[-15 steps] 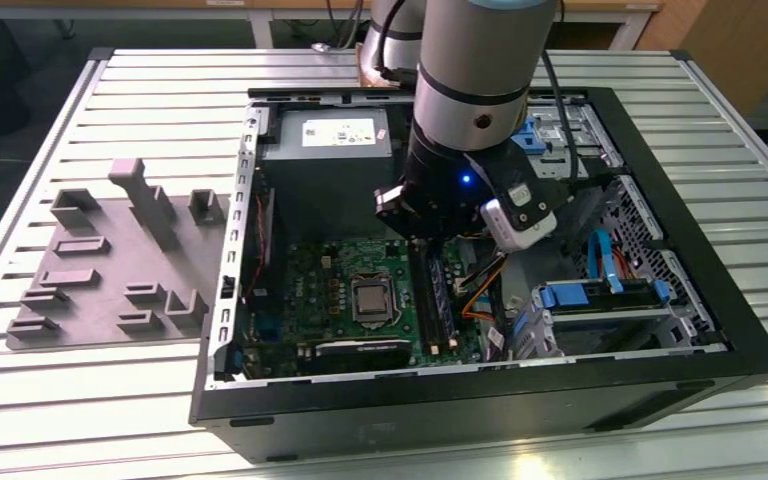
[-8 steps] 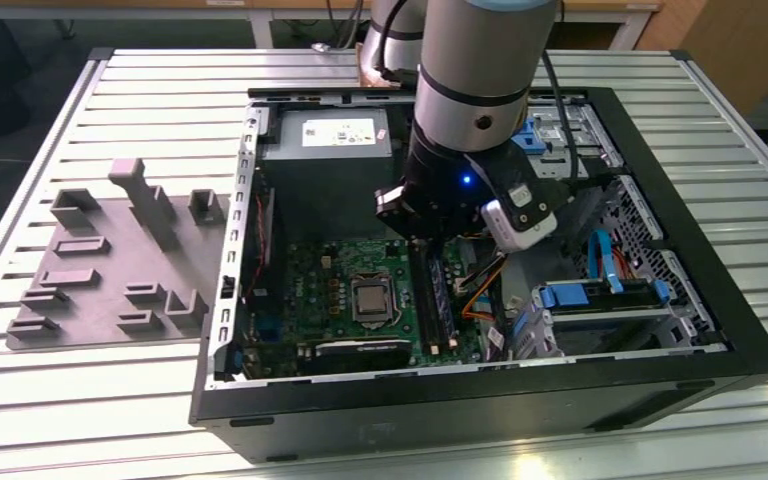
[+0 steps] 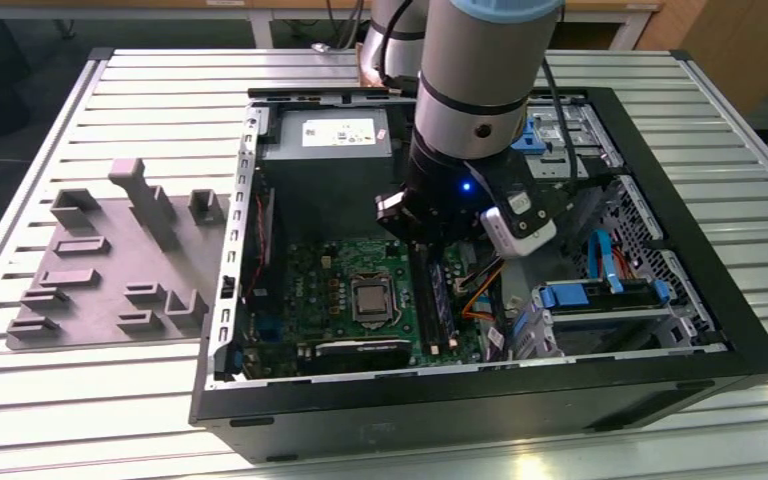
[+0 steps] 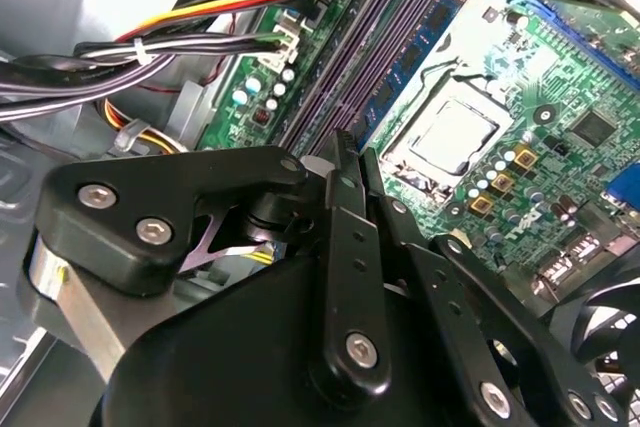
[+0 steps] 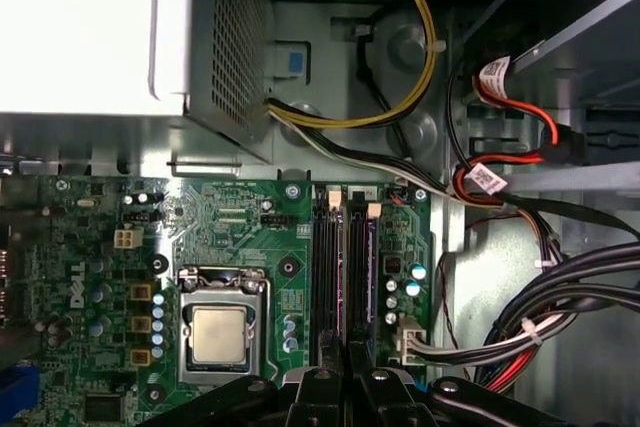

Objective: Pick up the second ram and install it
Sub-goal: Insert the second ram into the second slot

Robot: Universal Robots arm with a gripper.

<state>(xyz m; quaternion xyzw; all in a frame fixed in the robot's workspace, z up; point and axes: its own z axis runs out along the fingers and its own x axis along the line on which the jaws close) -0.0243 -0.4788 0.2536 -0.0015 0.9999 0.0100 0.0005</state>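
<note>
The arm is reaching down into the open computer case (image 3: 704,330), which is lying on its side on the slatted metal bench (image 3: 144,400). The end effector (image 3: 427,240) is hanging low over the green motherboard (image 3: 311,290), right above the row of long black memory slots (image 5: 340,257) that are sitting beside the square processor socket (image 5: 222,332).

In the second wrist view the black fingers (image 4: 345,172) are looking pressed close together, with their tips pointing down at the slot row. The second ram (image 4: 425,32), a dark bluish board with small black chips, is standing on edge in the slot nearest the processor, running the length of that slot. Whether the fingers are actually pinching its near end or merely sitting just above it, I cannot tell.

A bundle of yellow, black and white cables (image 5: 400,97) is trailing from the silver power supply (image 5: 100,37) toward the board. Out on the bench, toward the exterior view's left, the grey moulded tray (image 3: 104,260) with its raised blocks is sitting well apart from the case.
</note>
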